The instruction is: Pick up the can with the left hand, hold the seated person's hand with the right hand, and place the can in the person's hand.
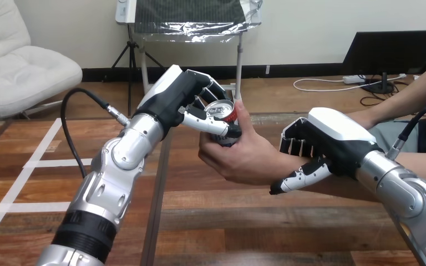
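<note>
one can (222, 110) in person's hand (238, 158)

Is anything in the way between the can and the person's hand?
No, nothing visible. The can already sits in the person's hand, while the left hand grips it too.

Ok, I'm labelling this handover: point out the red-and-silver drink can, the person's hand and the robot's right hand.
Red-and-silver drink can (221, 110): head view, on its silver lid.
Person's hand (244, 159): head view, on its middle, below the thumb.
Robot's right hand (333, 132): head view, on its white back shell.
</note>
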Controlling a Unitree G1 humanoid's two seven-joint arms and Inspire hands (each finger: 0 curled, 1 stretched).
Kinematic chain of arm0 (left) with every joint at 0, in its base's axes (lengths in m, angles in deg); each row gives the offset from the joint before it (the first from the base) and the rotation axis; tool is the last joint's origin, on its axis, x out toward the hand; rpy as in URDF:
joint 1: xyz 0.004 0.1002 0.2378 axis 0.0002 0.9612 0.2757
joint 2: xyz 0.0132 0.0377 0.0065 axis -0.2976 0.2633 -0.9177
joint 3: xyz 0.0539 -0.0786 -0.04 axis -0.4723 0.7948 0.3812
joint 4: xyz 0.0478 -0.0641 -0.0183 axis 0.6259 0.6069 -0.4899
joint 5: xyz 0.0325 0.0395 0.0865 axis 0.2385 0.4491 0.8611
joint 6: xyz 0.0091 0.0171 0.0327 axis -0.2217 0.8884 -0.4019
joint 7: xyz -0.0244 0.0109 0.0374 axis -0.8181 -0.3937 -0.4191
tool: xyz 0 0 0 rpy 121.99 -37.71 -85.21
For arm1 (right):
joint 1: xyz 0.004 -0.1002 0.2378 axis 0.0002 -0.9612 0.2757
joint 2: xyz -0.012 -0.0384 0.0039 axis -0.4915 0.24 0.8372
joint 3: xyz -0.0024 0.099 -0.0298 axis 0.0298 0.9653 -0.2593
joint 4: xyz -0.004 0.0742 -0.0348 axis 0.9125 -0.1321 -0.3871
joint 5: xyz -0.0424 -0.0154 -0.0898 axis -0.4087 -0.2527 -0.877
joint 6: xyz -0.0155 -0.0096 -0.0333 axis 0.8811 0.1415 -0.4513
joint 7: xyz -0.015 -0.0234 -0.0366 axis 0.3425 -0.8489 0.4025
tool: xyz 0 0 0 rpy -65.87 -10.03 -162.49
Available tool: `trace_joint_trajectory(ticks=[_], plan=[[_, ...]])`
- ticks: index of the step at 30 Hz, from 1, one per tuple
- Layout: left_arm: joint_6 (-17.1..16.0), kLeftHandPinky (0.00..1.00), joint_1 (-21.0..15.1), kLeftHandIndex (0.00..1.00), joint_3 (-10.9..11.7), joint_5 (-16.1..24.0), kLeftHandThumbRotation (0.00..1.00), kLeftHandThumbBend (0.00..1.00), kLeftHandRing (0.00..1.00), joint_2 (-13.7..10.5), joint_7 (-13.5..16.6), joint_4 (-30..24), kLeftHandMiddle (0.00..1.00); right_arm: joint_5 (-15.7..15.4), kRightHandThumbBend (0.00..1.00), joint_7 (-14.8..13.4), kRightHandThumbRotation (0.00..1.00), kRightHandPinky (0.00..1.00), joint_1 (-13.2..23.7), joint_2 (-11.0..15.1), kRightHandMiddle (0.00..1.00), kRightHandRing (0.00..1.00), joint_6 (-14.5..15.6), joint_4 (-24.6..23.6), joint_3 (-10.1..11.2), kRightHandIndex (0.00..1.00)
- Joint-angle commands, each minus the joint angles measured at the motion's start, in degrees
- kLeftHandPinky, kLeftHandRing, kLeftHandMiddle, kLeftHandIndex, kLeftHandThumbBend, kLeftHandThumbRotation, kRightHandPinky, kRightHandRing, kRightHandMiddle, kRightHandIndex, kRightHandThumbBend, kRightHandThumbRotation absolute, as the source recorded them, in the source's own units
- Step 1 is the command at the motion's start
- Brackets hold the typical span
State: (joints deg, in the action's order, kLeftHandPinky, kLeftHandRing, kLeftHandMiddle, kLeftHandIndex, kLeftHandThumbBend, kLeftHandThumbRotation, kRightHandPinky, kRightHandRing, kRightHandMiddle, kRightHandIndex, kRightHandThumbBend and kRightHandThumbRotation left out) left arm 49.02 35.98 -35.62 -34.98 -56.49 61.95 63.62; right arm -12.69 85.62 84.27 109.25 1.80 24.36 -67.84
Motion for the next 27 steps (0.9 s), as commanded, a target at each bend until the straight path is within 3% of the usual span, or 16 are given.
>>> trace_joint_trajectory(ticks=[1,16,23,27], plan=[[-1.85,0.27,-4.35,0.46,-1.73,-0.08,0.00,0.69,0.34,2.35,0.03,0.57,0.40,1.91,0.87,0.56,0.29,0.26,1.20,-3.10,0.37,0.31,-0.76,-2.90,-0.43,0.40],[-1.64,0.29,-3.11,0.46,-1.90,0.15,0.00,0.69,0.37,2.15,-0.44,-0.35,0.42,2.45,0.88,0.64,0.29,0.26,0.65,-2.36,0.38,0.32,-1.45,-2.58,-0.11,0.41],[1.19,0.37,-1.91,0.51,-1.96,0.09,0.01,0.72,0.45,1.62,-2.24,-2.99,0.49,3.09,0.89,1.32,0.35,0.27,0.36,-1.52,0.39,0.33,-2.32,-2.54,-0.15,0.42],[2.12,0.43,-1.01,0.56,-1.84,-0.03,0.10,0.72,0.51,1.20,-3.16,-4.73,0.55,3.17,0.92,1.70,0.42,0.28,0.17,-1.07,0.41,0.34,-2.75,-2.62,-0.14,0.44]])
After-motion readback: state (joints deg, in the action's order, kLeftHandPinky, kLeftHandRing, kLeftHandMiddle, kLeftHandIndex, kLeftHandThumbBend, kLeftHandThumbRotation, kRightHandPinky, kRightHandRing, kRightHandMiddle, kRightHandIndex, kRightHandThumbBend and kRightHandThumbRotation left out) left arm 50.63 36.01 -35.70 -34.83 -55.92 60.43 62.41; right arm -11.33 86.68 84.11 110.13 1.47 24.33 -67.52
